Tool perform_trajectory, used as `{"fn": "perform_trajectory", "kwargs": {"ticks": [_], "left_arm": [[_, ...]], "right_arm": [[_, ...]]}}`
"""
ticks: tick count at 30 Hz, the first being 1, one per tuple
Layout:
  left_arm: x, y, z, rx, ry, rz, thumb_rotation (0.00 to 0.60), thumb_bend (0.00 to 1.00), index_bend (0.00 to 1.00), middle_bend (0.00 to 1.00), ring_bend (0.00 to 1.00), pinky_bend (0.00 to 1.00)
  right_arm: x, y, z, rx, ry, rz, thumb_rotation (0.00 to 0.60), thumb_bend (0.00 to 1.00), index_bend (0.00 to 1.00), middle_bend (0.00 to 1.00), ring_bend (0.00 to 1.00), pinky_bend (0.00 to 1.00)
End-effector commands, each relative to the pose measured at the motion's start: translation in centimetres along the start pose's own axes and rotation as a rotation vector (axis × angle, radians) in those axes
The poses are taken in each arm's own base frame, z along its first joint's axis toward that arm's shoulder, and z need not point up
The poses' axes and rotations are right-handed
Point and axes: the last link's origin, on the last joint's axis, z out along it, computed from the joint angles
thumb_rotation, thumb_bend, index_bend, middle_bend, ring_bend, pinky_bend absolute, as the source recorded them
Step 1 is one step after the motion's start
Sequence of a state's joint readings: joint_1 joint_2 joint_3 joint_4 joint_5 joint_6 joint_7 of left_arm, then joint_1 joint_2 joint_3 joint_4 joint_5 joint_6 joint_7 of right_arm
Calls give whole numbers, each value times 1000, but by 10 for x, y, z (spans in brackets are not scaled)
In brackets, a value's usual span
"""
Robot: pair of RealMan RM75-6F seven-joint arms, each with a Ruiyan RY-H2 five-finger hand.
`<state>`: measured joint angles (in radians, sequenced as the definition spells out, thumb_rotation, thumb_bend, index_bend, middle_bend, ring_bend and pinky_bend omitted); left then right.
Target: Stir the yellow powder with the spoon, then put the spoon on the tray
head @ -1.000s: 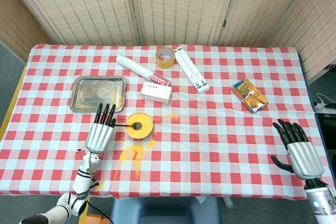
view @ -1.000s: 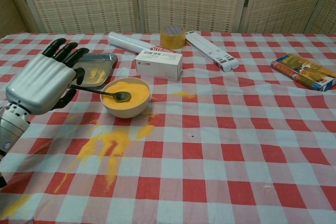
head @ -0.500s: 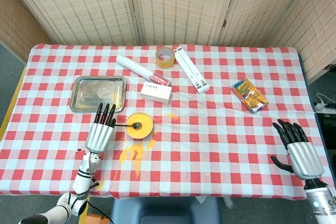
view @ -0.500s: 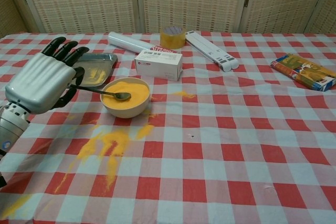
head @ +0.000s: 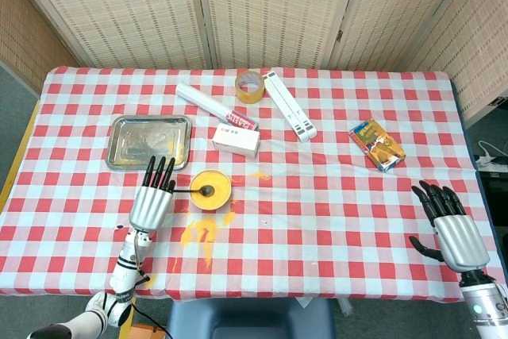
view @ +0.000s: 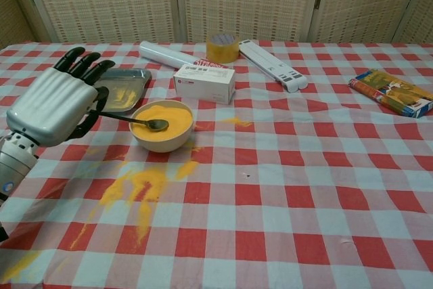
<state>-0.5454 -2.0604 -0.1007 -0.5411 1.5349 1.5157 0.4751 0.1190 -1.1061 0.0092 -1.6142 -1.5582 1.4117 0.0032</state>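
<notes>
A white bowl (view: 162, 126) of yellow powder (head: 211, 190) stands on the checked cloth, left of centre. The metal spoon (view: 139, 121) lies with its scoop in the powder and its handle pointing left over the rim. My left hand (view: 53, 105) is at the handle's end. Its thumb curls over the handle and the index finger bends down towards it, while the other three fingers stretch upward and apart; the contact itself is hidden behind the hand. The steel tray (head: 149, 141) lies just behind the hand and has yellow dust in it. My right hand (head: 452, 228) hovers open near the table's front right corner, far from the bowl.
Spilled yellow powder (view: 139, 191) streaks the cloth in front of the bowl. Behind the bowl lie a white box (view: 204, 83), a white tube (view: 166, 53), a tape roll (view: 222, 47) and a white folding stand (view: 272, 64). A colourful box (view: 392, 91) lies at the right.
The left thumb has curled slightly closer around the spoon handle. The spoon, the bowl and the right hand have not moved.
</notes>
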Motion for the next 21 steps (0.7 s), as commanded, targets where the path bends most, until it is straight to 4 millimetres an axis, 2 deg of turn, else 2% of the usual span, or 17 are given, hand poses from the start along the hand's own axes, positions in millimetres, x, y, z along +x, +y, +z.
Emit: {"fn": "perform_trajectory", "kwargs": {"ticks": [1, 8, 21], "left_arm": [[0, 0, 0, -2, -1, 0, 600, 458, 525, 80, 0, 0], [-1, 0, -2, -7, -9, -3, 600, 456, 443, 75, 0, 0], [1, -1, -7, 1, -1, -26, 600, 457, 467, 74, 0, 0]], "right_arm": [[0, 0, 0, -1, 1, 0, 600, 175, 0, 0, 0, 0], [1, 1, -1, -2, 3, 0, 600, 175, 0, 0, 0, 0], [1, 1, 0, -1, 0, -1, 600, 175, 0, 0, 0, 0]]}}
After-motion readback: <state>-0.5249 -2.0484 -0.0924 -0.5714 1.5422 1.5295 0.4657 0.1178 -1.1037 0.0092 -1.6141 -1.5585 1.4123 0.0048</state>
